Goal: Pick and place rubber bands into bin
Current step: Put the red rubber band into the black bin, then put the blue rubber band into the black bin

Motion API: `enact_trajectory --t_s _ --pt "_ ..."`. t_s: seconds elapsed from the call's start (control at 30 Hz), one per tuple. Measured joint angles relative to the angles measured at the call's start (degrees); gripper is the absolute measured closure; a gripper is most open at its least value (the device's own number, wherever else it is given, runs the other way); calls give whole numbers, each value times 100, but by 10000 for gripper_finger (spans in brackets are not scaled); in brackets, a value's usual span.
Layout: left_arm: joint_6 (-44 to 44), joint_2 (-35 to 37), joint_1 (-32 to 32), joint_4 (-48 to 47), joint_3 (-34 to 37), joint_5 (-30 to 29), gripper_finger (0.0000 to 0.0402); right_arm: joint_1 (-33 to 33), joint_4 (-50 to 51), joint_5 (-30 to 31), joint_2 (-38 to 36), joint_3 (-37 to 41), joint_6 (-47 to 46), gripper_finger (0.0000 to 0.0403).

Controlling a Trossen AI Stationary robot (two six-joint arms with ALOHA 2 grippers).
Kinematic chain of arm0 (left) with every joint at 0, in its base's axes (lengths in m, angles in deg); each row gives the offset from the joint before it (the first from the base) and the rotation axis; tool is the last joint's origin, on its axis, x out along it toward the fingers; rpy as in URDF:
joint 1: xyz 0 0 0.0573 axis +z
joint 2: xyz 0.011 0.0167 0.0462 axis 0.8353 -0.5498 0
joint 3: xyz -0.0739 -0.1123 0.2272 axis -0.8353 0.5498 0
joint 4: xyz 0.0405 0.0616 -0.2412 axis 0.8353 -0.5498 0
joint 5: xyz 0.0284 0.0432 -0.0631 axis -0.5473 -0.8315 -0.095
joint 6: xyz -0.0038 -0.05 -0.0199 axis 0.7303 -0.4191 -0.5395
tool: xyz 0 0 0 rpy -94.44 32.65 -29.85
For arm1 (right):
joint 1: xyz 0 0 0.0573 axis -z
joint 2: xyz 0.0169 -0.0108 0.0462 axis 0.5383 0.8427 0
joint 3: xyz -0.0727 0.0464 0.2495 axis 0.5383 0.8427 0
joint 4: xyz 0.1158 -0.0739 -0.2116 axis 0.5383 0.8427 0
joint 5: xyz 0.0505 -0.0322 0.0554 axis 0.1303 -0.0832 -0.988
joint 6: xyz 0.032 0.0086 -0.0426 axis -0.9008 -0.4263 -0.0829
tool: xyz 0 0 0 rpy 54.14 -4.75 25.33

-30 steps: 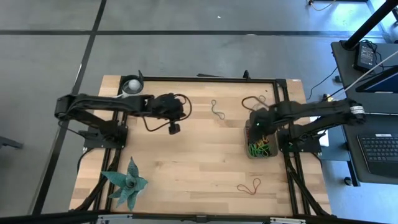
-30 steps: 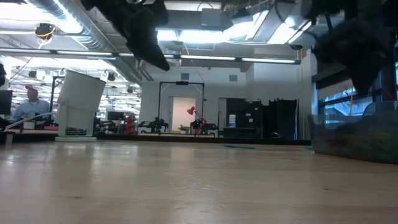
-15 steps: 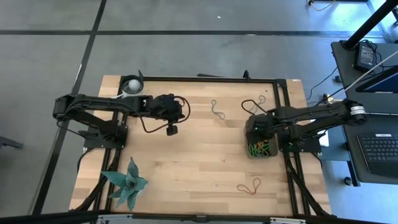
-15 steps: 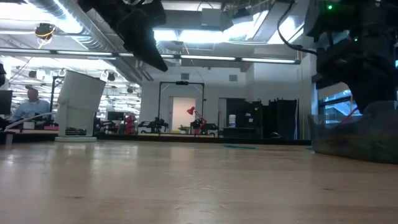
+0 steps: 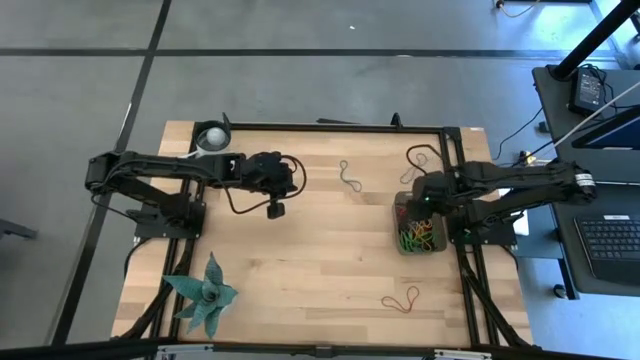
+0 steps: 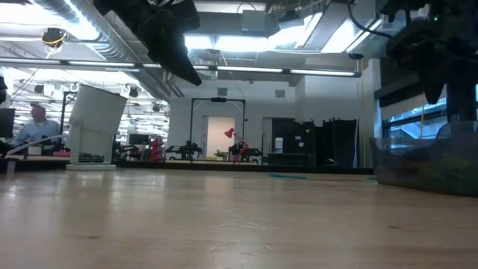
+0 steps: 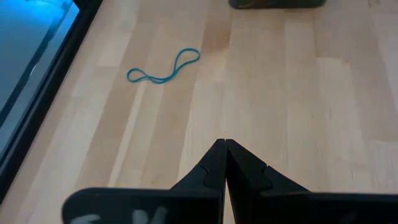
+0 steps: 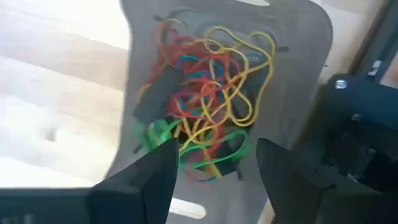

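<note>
1. The right gripper (image 8: 214, 165) is held wide open and empty over the bin (image 5: 399, 243), where tangled rubber bands (image 8: 205, 118) lie.
2. It should be lifted straight clear, snagging nothing.
3. The left gripper (image 7: 225, 163), closed and empty, waits well apart from the bin.

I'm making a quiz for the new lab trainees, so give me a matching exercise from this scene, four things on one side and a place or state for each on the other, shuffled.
Things:
1. left gripper
2. right gripper
3. bin
4. teal rubber band

Places or states:
A. lying alone on the bare wood
B. fingers open, above the bin
C. holds a tangle of coloured rubber bands
D. fingers shut, holding nothing

Pairs: 1-D, 2-B, 3-C, 4-A
</note>
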State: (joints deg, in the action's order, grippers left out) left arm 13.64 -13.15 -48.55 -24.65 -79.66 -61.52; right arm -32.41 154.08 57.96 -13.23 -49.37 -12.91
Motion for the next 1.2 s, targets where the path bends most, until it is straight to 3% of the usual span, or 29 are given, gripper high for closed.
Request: enact_trajectory --t_s 0.3,0.6,0.7,0.8,0.93,1.1,1.2 --pt "-200 -2 -18 -1 0 4 398 -2 -455 33 -186 -25 126 187" --pt "-195 -2 -55 0 0 103 398 -2 -405 760 -186 -21 126 216" --pt "146 -4 -55 0 0 102 398 -4 -505 873 -186 -18 139 223" --pt "887 -4 -50 17 0 85 398 45 -793 1463 -186 -16 140 225" --pt "1213 -9 -50 433 7 81 398 560 -1553 2223 -186 -16 965 225" --pt "1305 -9 -48 1363 7 -548 398 1661 -3077 2202 -184 -16 2741 225" --pt "1569 -9 30 1740 7 -955 398 2418 -3561 1983 -101 -163 3294 225"
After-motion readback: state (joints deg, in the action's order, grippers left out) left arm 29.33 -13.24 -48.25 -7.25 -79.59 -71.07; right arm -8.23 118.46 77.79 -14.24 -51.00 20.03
